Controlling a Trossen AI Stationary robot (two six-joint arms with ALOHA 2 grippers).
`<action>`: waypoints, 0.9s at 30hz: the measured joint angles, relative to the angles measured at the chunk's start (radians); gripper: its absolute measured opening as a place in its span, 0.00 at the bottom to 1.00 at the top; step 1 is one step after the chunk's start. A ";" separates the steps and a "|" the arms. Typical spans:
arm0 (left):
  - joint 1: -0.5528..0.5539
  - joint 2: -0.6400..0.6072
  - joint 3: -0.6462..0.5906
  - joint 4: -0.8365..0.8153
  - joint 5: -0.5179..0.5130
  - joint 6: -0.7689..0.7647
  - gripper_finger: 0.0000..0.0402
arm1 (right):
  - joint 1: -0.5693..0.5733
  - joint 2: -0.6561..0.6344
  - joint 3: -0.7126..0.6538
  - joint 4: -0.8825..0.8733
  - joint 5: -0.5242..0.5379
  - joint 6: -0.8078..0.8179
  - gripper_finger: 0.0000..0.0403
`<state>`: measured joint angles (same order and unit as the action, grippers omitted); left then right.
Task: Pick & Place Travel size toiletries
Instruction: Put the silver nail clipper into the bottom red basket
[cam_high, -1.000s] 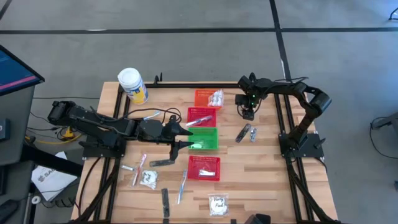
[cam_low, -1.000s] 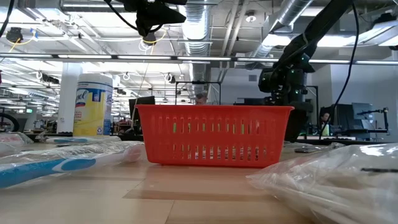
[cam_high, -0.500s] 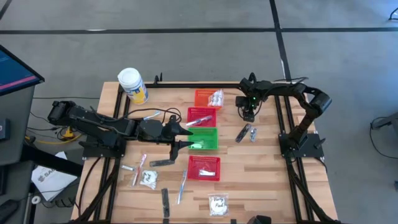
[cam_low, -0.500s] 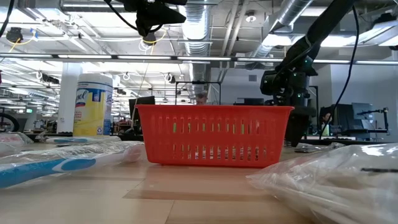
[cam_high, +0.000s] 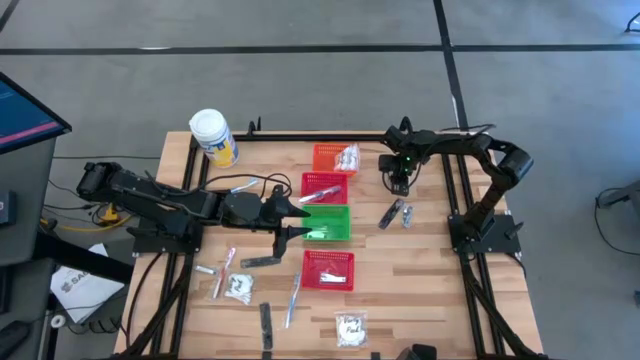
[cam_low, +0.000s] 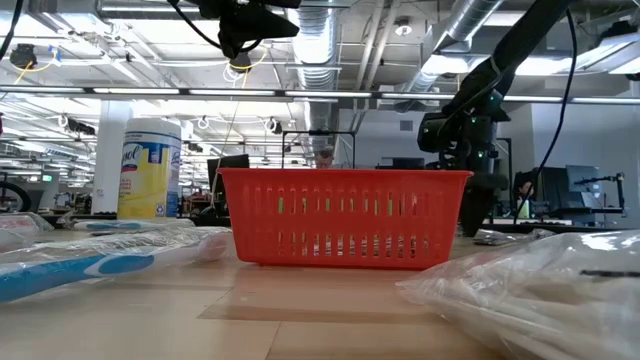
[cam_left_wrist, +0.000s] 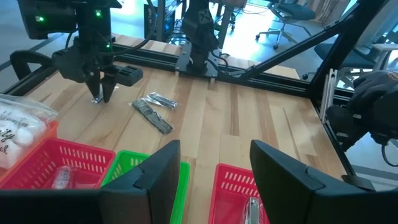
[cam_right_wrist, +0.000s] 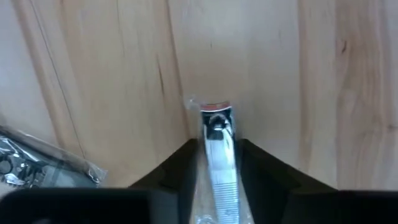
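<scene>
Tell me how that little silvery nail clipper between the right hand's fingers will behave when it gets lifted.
The silvery nail clipper looks slim and flat, so it is probably light and should not roll. Its glossy skin may be slippery, and it could twist between the fingers of the right hand, which sit close on both its sides. It lies flat on the wooden table, leaving little edge to catch.

A slim silvery nail clipper with a red end is seen lengthwise between dark fingers (cam_right_wrist: 176, 167), on the tabletop (cam_right_wrist: 298, 74).

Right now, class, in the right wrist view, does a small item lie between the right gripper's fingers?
Yes: a slim silvery nail clipper sits between the right gripper fingers, on the wooden table.
</scene>
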<state>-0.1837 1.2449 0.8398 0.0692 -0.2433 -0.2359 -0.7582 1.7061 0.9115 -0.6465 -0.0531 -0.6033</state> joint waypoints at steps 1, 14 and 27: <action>0.000 0.000 0.000 0.000 0.000 0.000 0.46 | 0.000 0.000 0.000 0.000 0.001 0.001 0.22; 0.000 0.000 0.000 0.000 0.004 0.000 0.46 | 0.018 0.000 0.003 -0.023 0.009 0.094 0.17; 0.000 0.000 0.000 0.000 -0.001 0.000 0.46 | 0.160 0.000 0.087 -0.204 0.065 0.190 0.10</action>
<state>-0.1837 1.2449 0.8394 0.0696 -0.2440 -0.2359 -0.5986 1.7065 0.9982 -0.8505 0.0116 -0.4131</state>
